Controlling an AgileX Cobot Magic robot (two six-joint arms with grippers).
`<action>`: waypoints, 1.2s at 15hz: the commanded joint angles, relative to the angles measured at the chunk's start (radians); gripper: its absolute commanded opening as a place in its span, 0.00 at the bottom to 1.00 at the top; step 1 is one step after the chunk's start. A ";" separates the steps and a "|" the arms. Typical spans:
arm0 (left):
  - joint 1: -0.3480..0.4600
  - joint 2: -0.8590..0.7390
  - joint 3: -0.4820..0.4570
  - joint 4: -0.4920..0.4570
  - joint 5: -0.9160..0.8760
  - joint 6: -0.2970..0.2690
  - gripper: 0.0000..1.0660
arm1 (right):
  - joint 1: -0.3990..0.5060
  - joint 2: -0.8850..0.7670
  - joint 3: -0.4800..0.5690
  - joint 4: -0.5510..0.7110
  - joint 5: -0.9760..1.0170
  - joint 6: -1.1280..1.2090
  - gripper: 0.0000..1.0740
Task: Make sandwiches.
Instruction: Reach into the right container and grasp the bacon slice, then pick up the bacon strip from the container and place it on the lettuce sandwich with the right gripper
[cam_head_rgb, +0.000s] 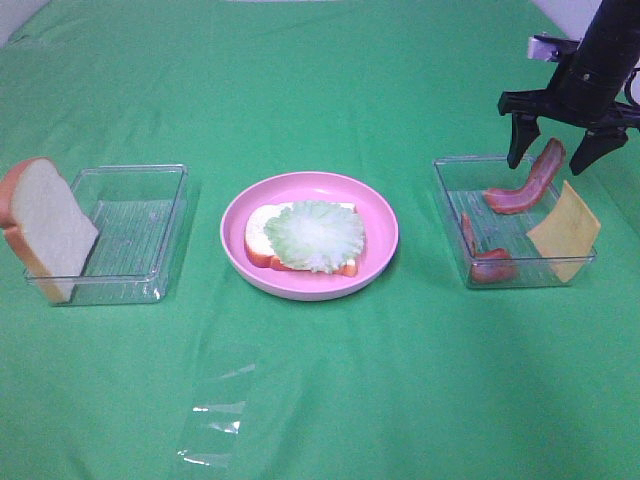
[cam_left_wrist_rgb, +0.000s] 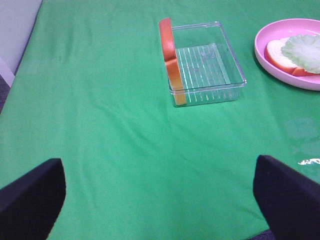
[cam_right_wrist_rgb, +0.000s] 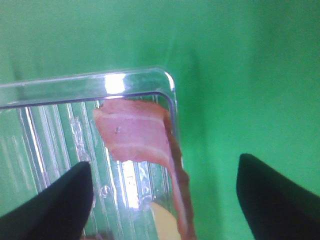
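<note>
- Plate (cam_head_rgb: 375, 215), centre of the frame: holds the sandwich so far, bread (cam_head_rgb: 258, 235) under lettuce (cam_head_rgb: 315, 235). Both look like light toys.
- Left tray (cam_head_rgb: 130, 240), lower left: a slice (cam_head_rgb: 45, 225) leans on its outer wall. It looks stiff; take it by the crust edges.
- Right tray (cam_head_rgb: 500, 225), right: cheese (cam_head_rgb: 565, 230) leans in the near corner, thin and probably bendy.
- Right gripper (cam_head_rgb: 550, 163), upper right: spread wide and straddling the raised end of the bacon (cam_head_rgb: 530, 180), not gripping it. The strip is narrow and likely slippery; pinch across its width.
- Left gripper (cam_left_wrist_rgb: 159, 161): wide, empty, over cloth (cam_left_wrist_rgb: 100, 125).
</note>
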 joint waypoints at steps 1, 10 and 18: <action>-0.009 -0.018 0.003 -0.008 -0.015 -0.005 0.88 | 0.000 0.004 -0.005 0.006 -0.001 -0.010 0.62; -0.009 -0.018 0.003 -0.008 -0.015 -0.005 0.88 | 0.000 0.004 -0.005 -0.006 -0.003 -0.003 0.36; -0.009 -0.018 0.003 -0.008 -0.015 -0.005 0.88 | 0.000 -0.001 -0.005 -0.023 -0.023 -0.001 0.00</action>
